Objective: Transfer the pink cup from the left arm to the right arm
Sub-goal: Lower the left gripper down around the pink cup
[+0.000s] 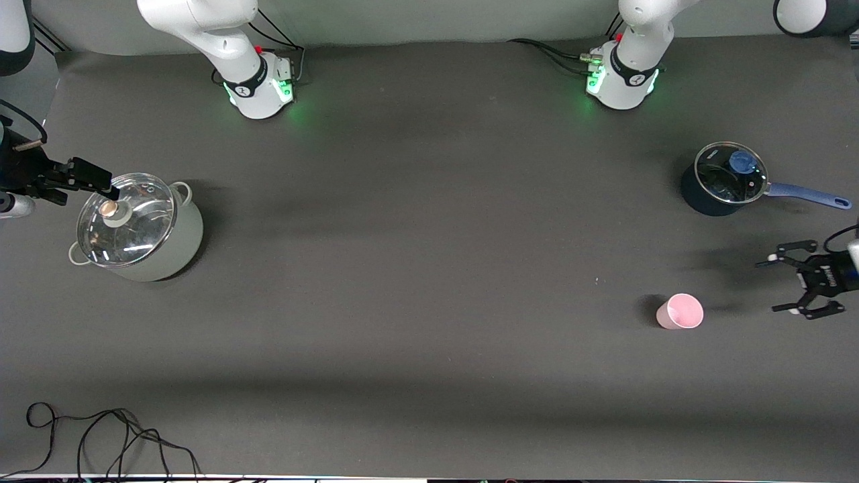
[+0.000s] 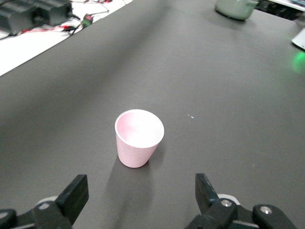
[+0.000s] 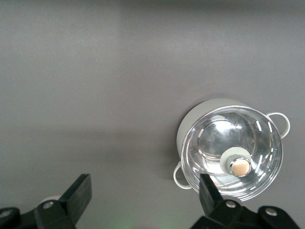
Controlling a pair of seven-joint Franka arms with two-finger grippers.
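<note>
The pink cup (image 1: 680, 311) stands upright on the dark table toward the left arm's end. It also shows in the left wrist view (image 2: 138, 138), empty, with its mouth up. My left gripper (image 1: 768, 286) is open and empty, up in the air off to the cup's side toward the left arm's end. In the left wrist view the left gripper (image 2: 140, 191) has its jaws wide apart with the cup ahead of them. My right gripper (image 1: 94, 188) is open and empty, up in the air by the lidded pot; in the right wrist view (image 3: 145, 191) it looks down on the table.
A pale green pot with a glass lid (image 1: 134, 225) stands at the right arm's end and shows in the right wrist view (image 3: 228, 152). A dark blue saucepan with a glass lid (image 1: 728, 178) stands farther from the front camera than the cup. Loose cables (image 1: 100, 436) lie at the near edge.
</note>
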